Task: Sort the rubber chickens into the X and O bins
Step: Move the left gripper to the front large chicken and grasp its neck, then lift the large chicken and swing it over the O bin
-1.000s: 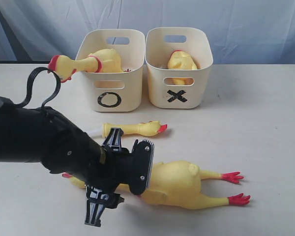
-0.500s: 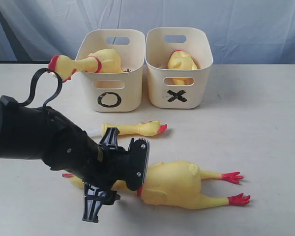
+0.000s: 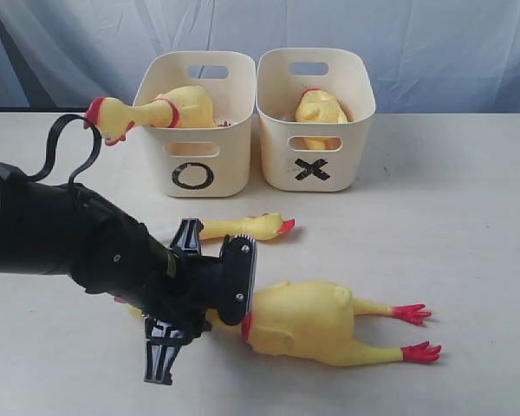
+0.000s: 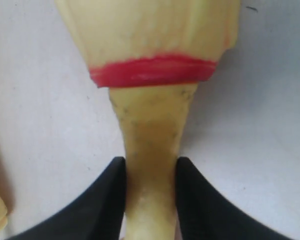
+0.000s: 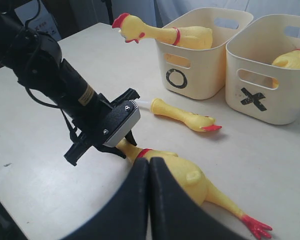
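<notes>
Near tabletop point(image 3: 468, 217) front edge, closing left gripper on big chicken's neck; with right gripper point(image 5: 149, 167) clenched, empty. Next: lift firmly, carry to bins point(image 3: 232, 166).

O bin point(image 3: 230, 169), X bin point(image 3: 347, 160)

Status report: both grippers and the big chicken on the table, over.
Left gripper closing on large chicken at its neck; chicken lying on table. Right gripper shut, empty. Slim chicken lies between it and O bin.

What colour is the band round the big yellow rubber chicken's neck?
The neck band is red, clearest in the left wrist view.
</notes>
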You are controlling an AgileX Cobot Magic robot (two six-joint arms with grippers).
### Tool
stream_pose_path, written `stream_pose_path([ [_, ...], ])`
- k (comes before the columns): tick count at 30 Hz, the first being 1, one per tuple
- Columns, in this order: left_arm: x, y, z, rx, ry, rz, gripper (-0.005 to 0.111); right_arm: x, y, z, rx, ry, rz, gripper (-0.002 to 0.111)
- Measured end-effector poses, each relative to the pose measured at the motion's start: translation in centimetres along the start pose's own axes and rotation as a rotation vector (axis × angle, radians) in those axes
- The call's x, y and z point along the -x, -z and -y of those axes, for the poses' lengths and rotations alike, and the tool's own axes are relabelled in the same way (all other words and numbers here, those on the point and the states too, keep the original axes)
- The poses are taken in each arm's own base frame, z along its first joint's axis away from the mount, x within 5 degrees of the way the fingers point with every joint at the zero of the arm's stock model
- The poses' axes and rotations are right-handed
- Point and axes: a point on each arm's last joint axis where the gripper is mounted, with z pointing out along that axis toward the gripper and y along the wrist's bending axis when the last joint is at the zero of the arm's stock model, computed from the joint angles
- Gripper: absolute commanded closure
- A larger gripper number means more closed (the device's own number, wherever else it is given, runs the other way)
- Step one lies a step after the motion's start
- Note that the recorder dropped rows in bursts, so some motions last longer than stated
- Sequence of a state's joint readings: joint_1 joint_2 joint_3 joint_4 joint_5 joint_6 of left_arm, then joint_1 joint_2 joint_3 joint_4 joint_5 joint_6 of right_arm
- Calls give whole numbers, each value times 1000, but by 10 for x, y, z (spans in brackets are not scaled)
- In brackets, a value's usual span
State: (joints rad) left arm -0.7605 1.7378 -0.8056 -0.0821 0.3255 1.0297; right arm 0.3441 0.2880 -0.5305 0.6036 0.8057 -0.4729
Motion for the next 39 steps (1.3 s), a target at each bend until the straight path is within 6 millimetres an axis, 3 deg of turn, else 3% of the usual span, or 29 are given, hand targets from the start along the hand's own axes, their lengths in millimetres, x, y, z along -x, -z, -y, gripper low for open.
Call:
stream_pose_path([
  [4, 0, 0, 0, 0, 0, 0, 83, 0, 0, 0, 0, 0, 0, 109],
  [8, 0, 0, 0, 0, -2, 0, 107, 0, 0, 0, 0, 0, 0, 109],
  [19, 5, 7, -2, -71, 50, -11, 107, 0, 0, 0, 0, 0, 0, 109],
  [21, 10, 19, -3, -84, 84, 10, 107, 0, 0, 0, 0, 0, 0, 109],
  [27, 33, 87, -14, -90, 204, 163, 107, 0, 0, 0, 0, 0, 0, 109],
  [31, 49, 131, -31, -25, 403, 283, 107, 0, 0, 0, 0, 0, 0, 109],
  [35, 61, 150, -49, 42, 585, 381, 107, 0, 0, 0, 0, 0, 0, 109],
  [39, 66, 160, -60, 103, 647, 453, 107, 0, 0, 0, 0, 0, 0, 109],
])
